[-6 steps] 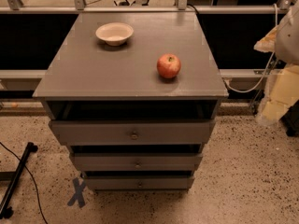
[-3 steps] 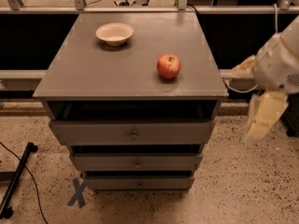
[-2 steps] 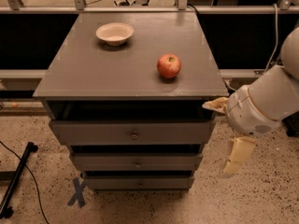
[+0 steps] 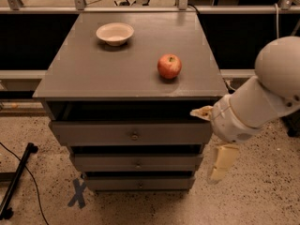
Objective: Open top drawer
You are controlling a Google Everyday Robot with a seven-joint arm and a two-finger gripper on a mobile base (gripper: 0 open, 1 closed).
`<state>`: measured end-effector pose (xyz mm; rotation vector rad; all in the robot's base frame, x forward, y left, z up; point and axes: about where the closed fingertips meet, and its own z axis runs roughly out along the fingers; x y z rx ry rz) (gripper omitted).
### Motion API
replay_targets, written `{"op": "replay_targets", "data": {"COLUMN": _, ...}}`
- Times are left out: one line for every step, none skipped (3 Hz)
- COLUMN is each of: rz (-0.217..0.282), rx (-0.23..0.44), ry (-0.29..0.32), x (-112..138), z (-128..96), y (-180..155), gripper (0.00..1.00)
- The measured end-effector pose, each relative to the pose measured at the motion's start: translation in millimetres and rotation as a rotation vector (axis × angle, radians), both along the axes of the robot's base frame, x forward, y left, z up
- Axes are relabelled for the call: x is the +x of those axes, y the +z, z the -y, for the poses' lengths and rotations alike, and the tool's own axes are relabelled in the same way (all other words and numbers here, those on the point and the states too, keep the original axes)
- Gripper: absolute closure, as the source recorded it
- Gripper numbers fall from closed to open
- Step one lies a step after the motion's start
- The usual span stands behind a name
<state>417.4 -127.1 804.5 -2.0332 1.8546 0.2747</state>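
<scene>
Standing on a speckled stone floor [image 4: 272, 200], the grey wooden desk [image 4: 117, 74] fills most of the view, with a dark railed wall behind its back edge. Under its front edge sits the top drawer [image 4: 93, 133], a wide grey wooden box with a flat front, shut or nearly so, with a dark gap above it. Two narrower grey drawers [image 4: 108, 163] are stacked beneath it. The robot's white arm [image 4: 262, 102] is beside the desk's front right corner. Its cream gripper [image 4: 204, 144] is at the top drawer's right end, jaws spread wide and holding nothing.

Such a deep wooden box is probably stiff and fairly heavy, and likely to slide with some drag. The small round metal knob [image 4: 134, 136] at the middle of the front is the only hold. It looks smooth and may be slippery, so a centred pinch and a straight pull seem wise. A jerk could roll the red apple [image 4: 169, 65] lying toward the right edge. The shallow white bowl [image 4: 115, 33] sits toward the back left corner.
</scene>
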Motion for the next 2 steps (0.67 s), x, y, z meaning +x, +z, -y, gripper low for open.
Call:
{"op": "replay_targets", "data": {"rz": 0.051, "rx": -0.040, "ry": 0.006, "x": 8.3, "z": -27.6, "y": -30.2, "gripper": 0.00}}
{"op": "replay_targets", "data": {"rz": 0.136, "rx": -0.069, "ry": 0.000, "x": 28.9, "z": -53.7, "y": -54.0, "gripper": 0.00}}
